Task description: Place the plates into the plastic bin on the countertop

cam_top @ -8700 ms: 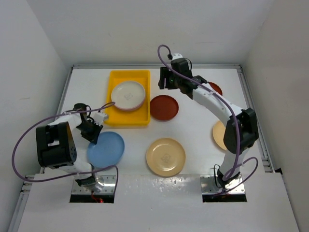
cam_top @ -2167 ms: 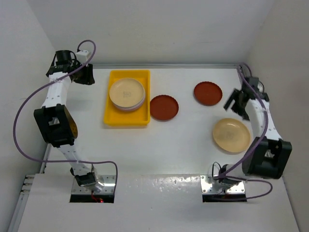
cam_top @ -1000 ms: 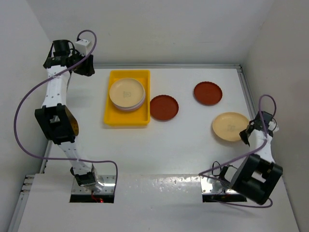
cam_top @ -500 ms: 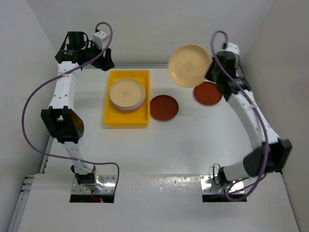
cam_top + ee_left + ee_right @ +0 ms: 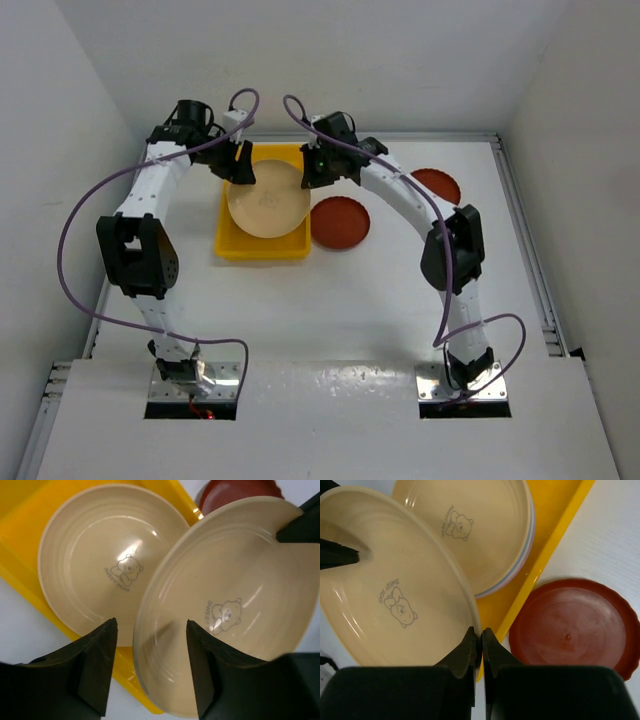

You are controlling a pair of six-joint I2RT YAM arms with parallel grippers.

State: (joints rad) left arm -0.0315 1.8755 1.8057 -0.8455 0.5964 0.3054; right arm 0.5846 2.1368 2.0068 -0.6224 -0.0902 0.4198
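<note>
Since half a second ago, my right arm has swung the tan-yellow plate (image 5: 390, 600) down from the far wall to over the plastic bin (image 5: 235, 246), and my left arm has come in beside it. My right gripper (image 5: 480, 635) is pinched tight on the plate's thin rim. My left gripper (image 5: 150, 625) is spread wide, its fingers straddling the opposite edge without clamping. The bright yellow, low-walled bin sits near the far-left corner of the matte white countertop (image 5: 350, 300). In it is a stack of plates (image 5: 475, 525), glossy and topped with a bear print. One dark red plate (image 5: 342, 224) lies just beside the bin's right wall, and a second dark red plate (image 5: 440, 183) lies towards the far-right corner.
</note>
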